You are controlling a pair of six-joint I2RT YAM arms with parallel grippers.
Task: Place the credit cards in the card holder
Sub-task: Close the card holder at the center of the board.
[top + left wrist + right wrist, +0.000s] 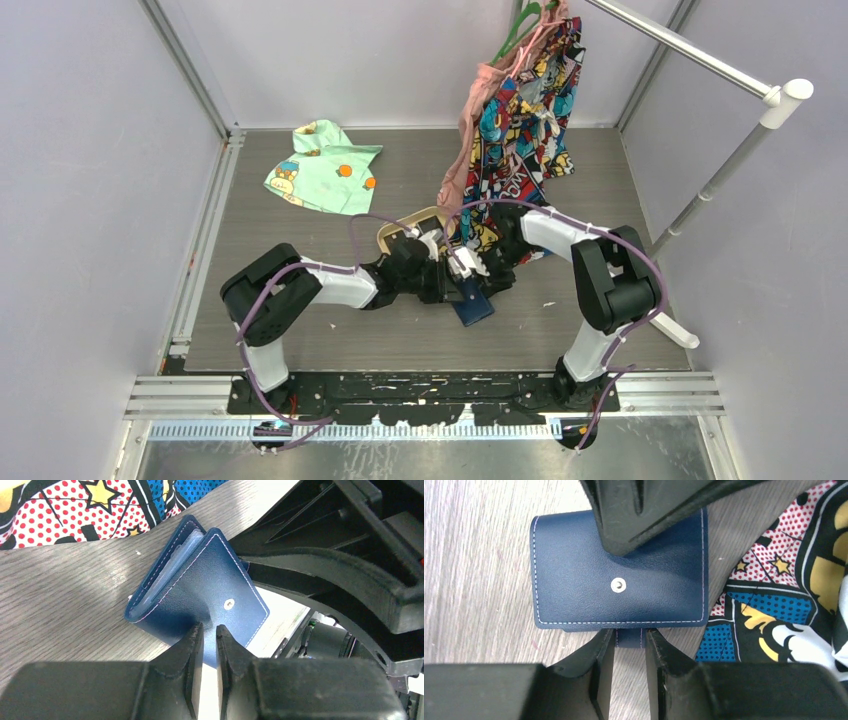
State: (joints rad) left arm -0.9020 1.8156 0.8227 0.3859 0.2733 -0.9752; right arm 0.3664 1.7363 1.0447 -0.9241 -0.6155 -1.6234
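Note:
The navy card holder (pixel 473 305) lies on the grey table between both arms. In the left wrist view the card holder (pixel 200 585) gapes a little at its far side, showing pale inner pockets. My left gripper (pixel 209 627) is almost shut, its tips resting on the near cover with nothing between them. In the right wrist view the card holder (pixel 589 570) shows its snap stud, and its tab (pixel 629 638) sticks out towards me. My right gripper (pixel 630 632) is shut on that tab, one tip against each side. No credit cards show in any view.
A tan oval tray (pixel 398 232) sits just behind the grippers, mostly hidden by them. A comic-print garment (pixel 525 110) hangs from a metal rail (pixel 700 55) down to the table beside the right arm. A green child's garment (pixel 322 168) lies at the back left.

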